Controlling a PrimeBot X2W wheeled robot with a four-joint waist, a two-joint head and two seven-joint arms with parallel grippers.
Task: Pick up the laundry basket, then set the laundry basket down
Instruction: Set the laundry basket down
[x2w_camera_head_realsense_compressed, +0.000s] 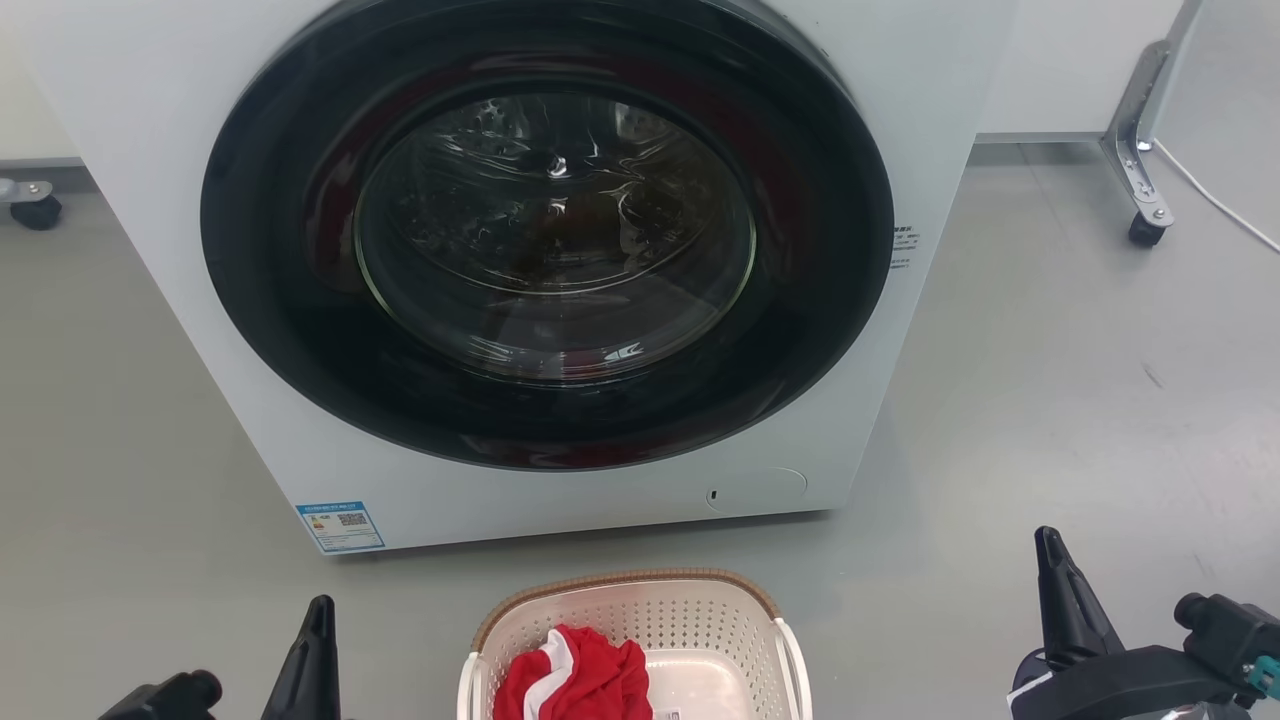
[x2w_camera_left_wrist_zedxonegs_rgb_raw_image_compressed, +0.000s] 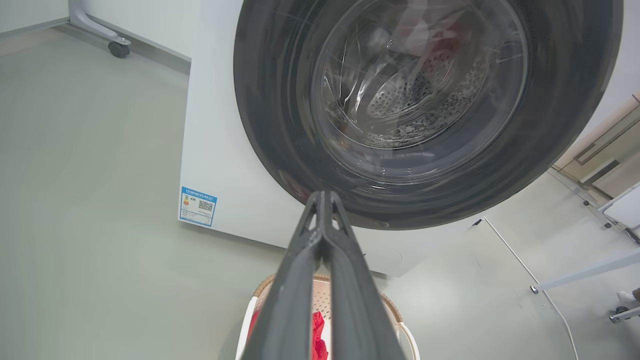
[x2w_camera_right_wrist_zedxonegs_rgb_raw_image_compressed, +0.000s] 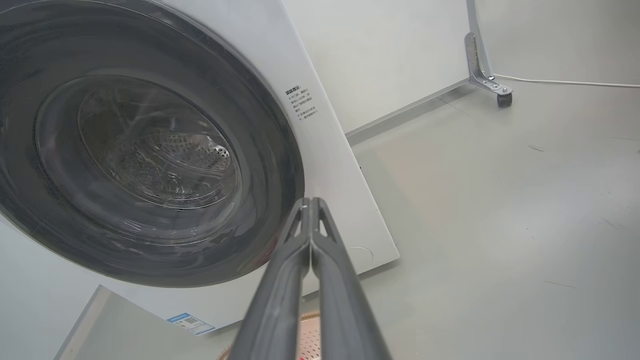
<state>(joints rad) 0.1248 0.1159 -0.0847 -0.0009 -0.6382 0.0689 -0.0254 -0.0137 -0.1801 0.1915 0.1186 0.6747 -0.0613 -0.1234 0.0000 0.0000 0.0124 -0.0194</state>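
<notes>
While the laundry basket (x2w_camera_head_realsense_compressed: 700, 625) sits upright on the grey floor (x2w_camera_head_realsense_compressed: 1050, 400) just in front of the white washing machine (x2w_camera_head_realsense_compressed: 150, 150), neither tool touches it. A red-and-white garment (x2w_camera_head_realsense_compressed: 580, 675) lies bunched in the basket's left half. The left tool (x2w_camera_head_realsense_compressed: 318, 615) hangs off the basket's left side and the right tool (x2w_camera_head_realsense_compressed: 1055, 570) well off its right. Both point toward the machine's shut round door (x2w_camera_head_realsense_compressed: 550, 230). In the wrist views each tool's two dark fingers are pressed together at their tips, with nothing pinched between them. Judgement on the step: these pictures do not settle it. A basket on the floor with both tools free fits the stretch ahead of the lift, and equally the stretch after the set-down. The white side handles (x2w_camera_head_realsense_compressed: 795, 660) stand clear on both flanks, and the basket's near end is cut off by the head view's lower edge. If a lift lies ahead, it would call for fingers spread, both arms brought inward and lower, and an even two-sided raise, since light plastic likely tips. If the basket is already set down, the tools need only keep clear.
</notes>
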